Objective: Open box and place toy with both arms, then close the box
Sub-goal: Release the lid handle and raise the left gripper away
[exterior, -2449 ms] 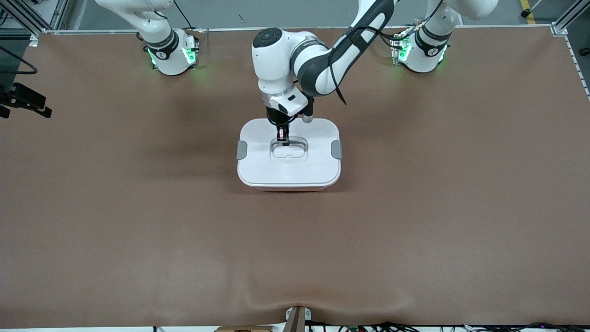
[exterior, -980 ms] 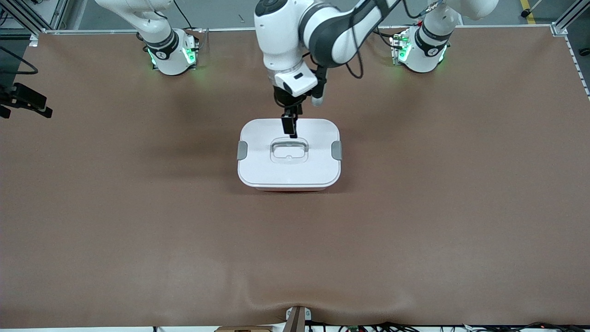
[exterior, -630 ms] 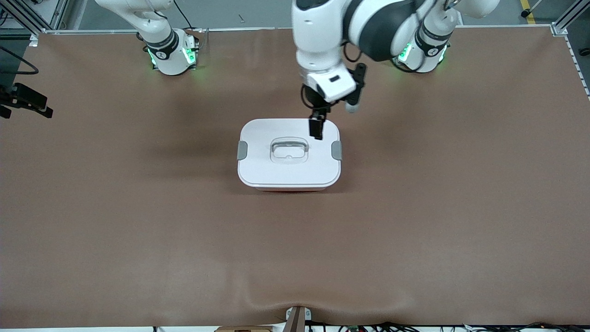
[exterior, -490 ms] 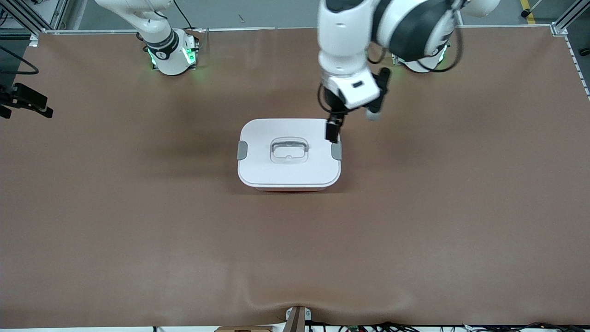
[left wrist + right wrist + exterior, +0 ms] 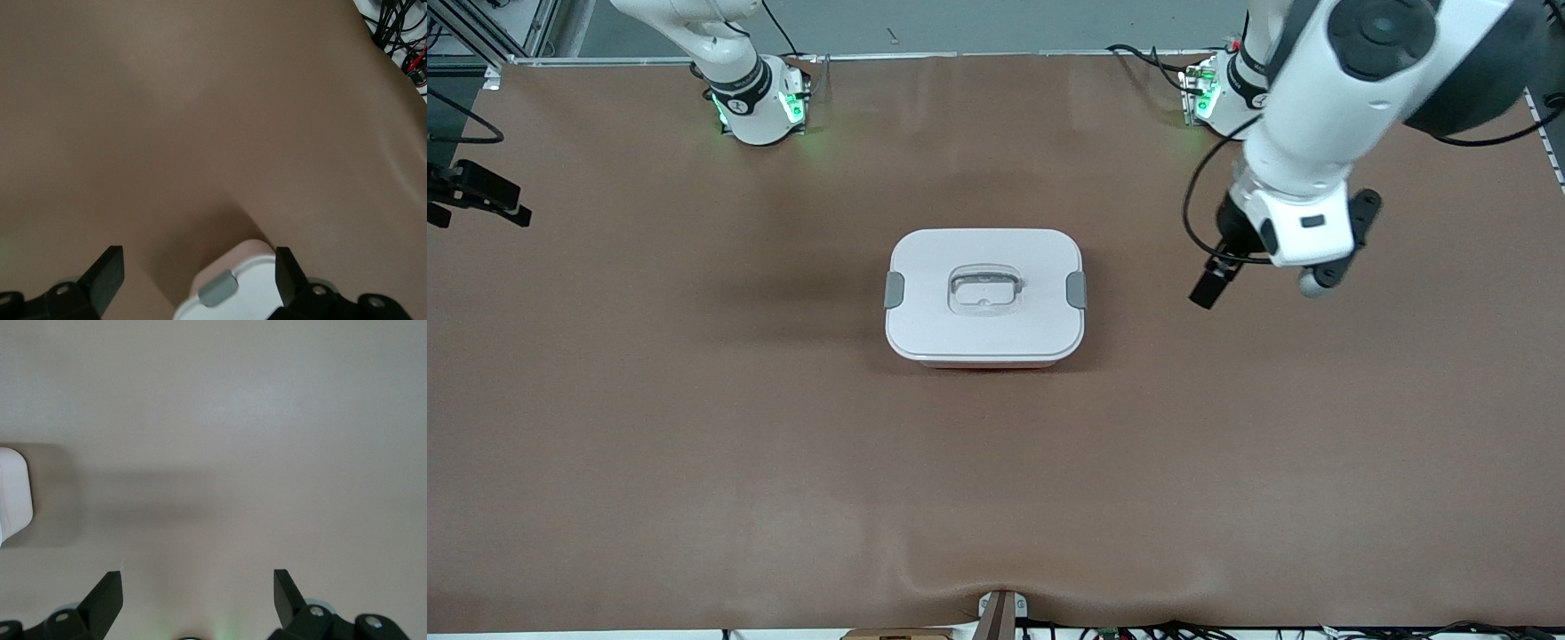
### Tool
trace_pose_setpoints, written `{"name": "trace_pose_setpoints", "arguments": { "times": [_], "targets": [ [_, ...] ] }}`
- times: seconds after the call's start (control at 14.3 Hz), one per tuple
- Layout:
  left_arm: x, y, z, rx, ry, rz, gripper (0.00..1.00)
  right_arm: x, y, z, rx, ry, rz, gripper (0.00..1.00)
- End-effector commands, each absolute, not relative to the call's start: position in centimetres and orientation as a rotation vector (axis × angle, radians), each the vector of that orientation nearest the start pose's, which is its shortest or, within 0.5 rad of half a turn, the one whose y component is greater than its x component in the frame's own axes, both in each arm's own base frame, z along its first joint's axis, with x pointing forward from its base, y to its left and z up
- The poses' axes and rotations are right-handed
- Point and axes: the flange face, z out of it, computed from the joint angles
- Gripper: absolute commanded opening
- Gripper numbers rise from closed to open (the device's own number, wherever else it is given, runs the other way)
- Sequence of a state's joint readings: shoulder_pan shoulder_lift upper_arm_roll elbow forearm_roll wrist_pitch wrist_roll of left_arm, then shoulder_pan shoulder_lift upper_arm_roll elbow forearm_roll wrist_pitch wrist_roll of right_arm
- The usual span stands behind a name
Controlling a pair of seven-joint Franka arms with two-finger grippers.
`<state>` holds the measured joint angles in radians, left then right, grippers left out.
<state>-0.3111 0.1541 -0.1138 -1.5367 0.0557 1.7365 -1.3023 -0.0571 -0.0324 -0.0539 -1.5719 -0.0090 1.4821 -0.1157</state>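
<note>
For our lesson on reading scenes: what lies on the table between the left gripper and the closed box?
Nothing: the front view shows only bare brown table between the box and the open left gripper, which hangs over the table toward the left arm's end.

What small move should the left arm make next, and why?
Probably just carry on to its rest pose. The box sits shut, white lid on and both grey clips down, with no toy in sight. The left gripper is open and empty over bare table toward its own end. The right gripper, also open, waits.
</note>
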Motion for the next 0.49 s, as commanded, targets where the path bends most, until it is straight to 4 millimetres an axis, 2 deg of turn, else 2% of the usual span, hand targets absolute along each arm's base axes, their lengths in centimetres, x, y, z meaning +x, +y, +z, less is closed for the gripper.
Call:
{"name": "trace_pose_setpoints", "arguments": {
  "times": [0.0,0.07,0.21,0.42],
  "targets": [
    [57.0,-20.2,56.9,-2.926,-1.124,-0.041,1.00,53.0,-6.1,63.2,-3.151,-0.013,0.104,1.00],
    [57.5,-18.3,57.1,-2.950,-1.041,-0.031,1.00,52.9,-6.1,63.3,-3.151,-0.013,0.102,1.00],
    [58.2,-15.9,58.4,-3.005,-0.885,-0.042,1.00,53.0,-6.2,63.2,-3.151,-0.010,0.104,1.00],
    [58.5,-13.8,59.3,-3.041,-0.704,-0.028,1.00,52.9,-6.2,63.3,-3.151,-0.010,0.102,1.00]
  ]
}}
